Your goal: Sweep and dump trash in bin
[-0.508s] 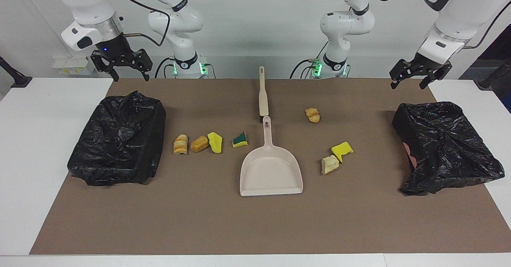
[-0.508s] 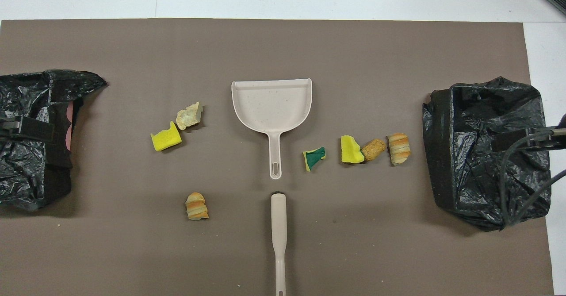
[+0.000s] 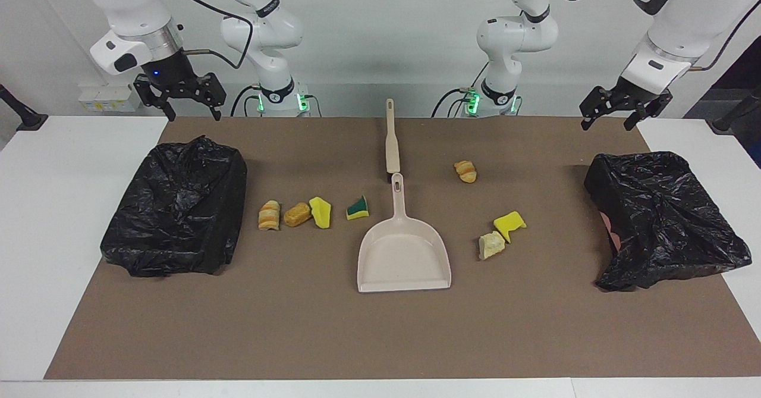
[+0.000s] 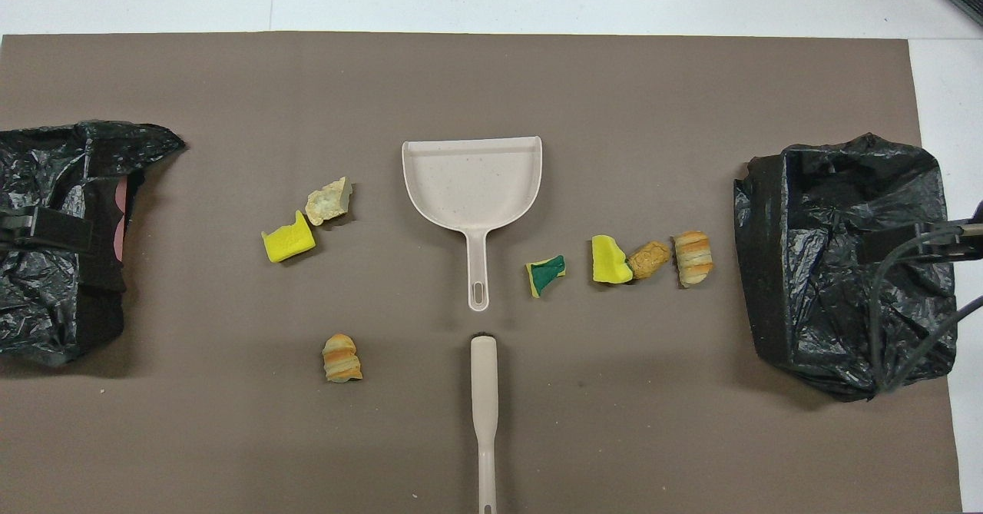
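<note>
No text, label, brand, number or sign can be read on anything here.

Bright, even overhead light; soft short shadows beside the bins (image 3: 178, 207); both views sharp.

Two glossy white arms with rounded joints, black cables looping along them, green lights at their bases. Each ends in a black two-finger gripper; the right gripper (image 3: 181, 94) has a small blue light above it, the left gripper (image 3: 618, 107) none.

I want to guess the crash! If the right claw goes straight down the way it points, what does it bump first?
Probably the black bin bag under the right claw, though depth is unclear.
</note>
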